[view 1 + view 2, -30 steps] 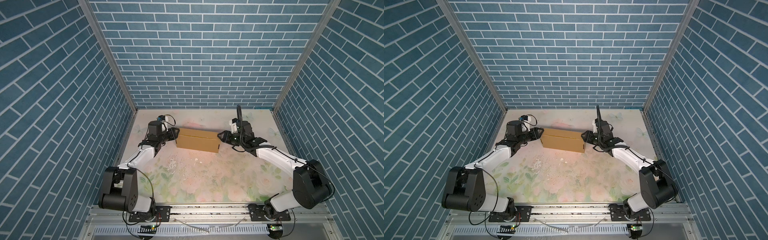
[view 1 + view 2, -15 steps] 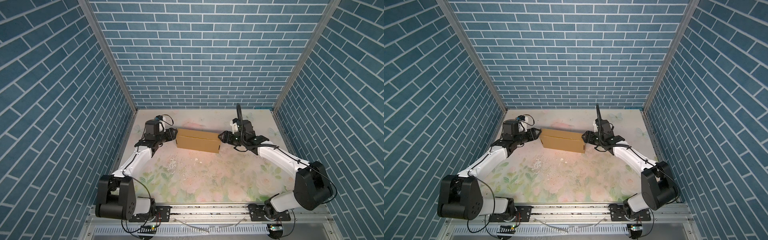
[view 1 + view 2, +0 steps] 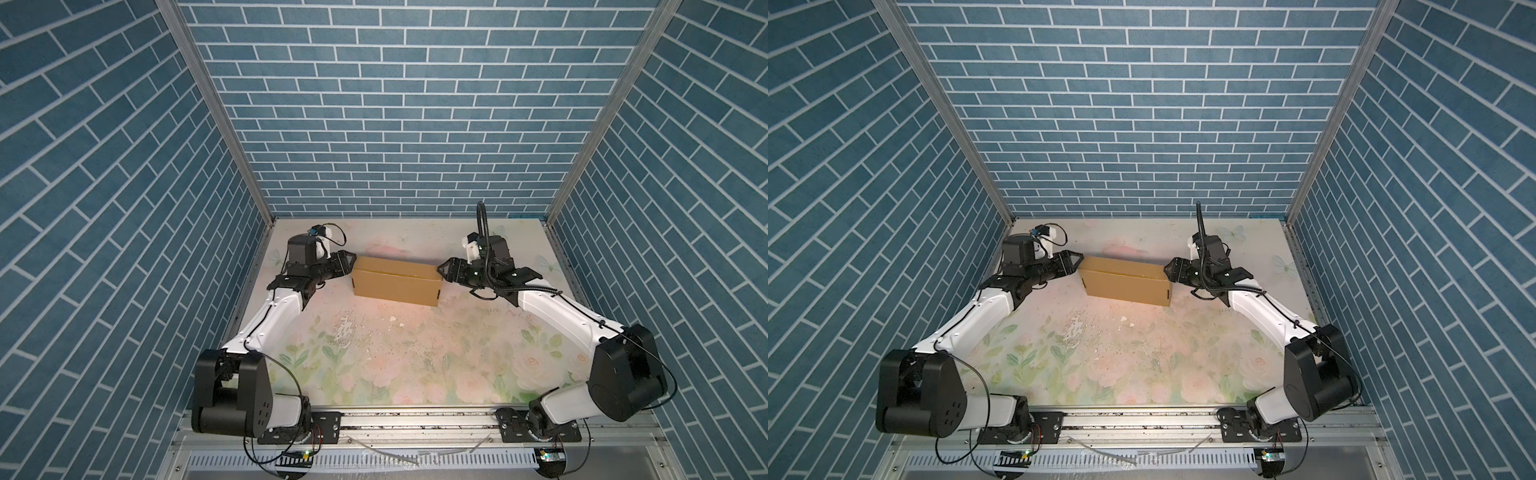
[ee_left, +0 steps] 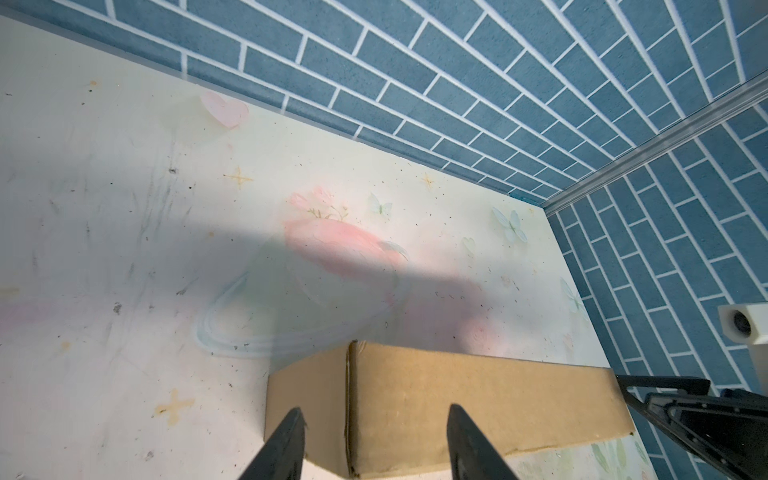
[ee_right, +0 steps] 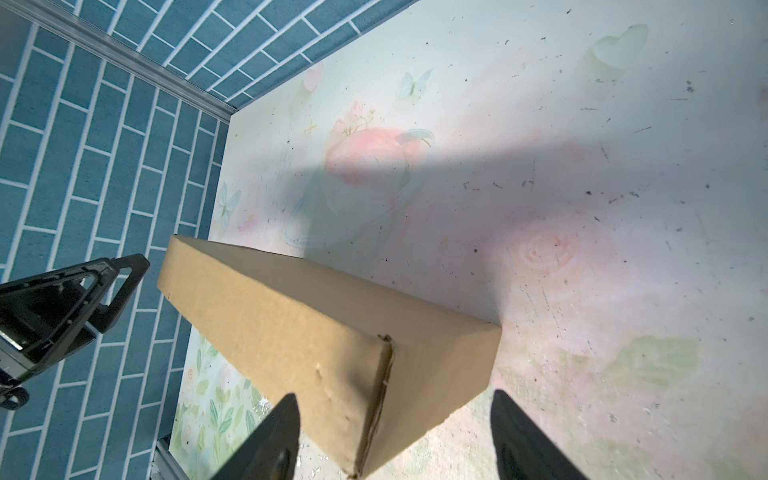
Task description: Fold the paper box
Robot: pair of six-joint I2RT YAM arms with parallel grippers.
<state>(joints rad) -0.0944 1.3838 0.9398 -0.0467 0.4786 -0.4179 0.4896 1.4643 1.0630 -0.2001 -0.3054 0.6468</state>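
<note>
The paper box (image 3: pixel 395 280) (image 3: pixel 1125 280) lies shut on the floral table as a long brown cardboard block, far of the middle. My left gripper (image 3: pixel 350 263) (image 3: pixel 1076 262) is at its left end, open. In the left wrist view its two fingertips (image 4: pixel 295 413) straddle the box's end corner (image 4: pixel 349 395) without pressing it. My right gripper (image 3: pixel 440 271) (image 3: pixel 1168 269) is at the right end, open wide. In the right wrist view it (image 5: pixel 395 395) frames the box's end corner (image 5: pixel 386 374), with table showing beside both fingers.
Blue brick walls close in the table on three sides, and the back wall (image 3: pixel 395 166) is a short way behind the box. Small white flecks (image 3: pixel 347 328) lie on the mat in front of the box. The arm bases stand on the front rail (image 3: pixel 415 419).
My right gripper's jaws have spread wider at the box's right end. My left arm has shifted a little, its gripper staying at the left end. The box has not moved.
</note>
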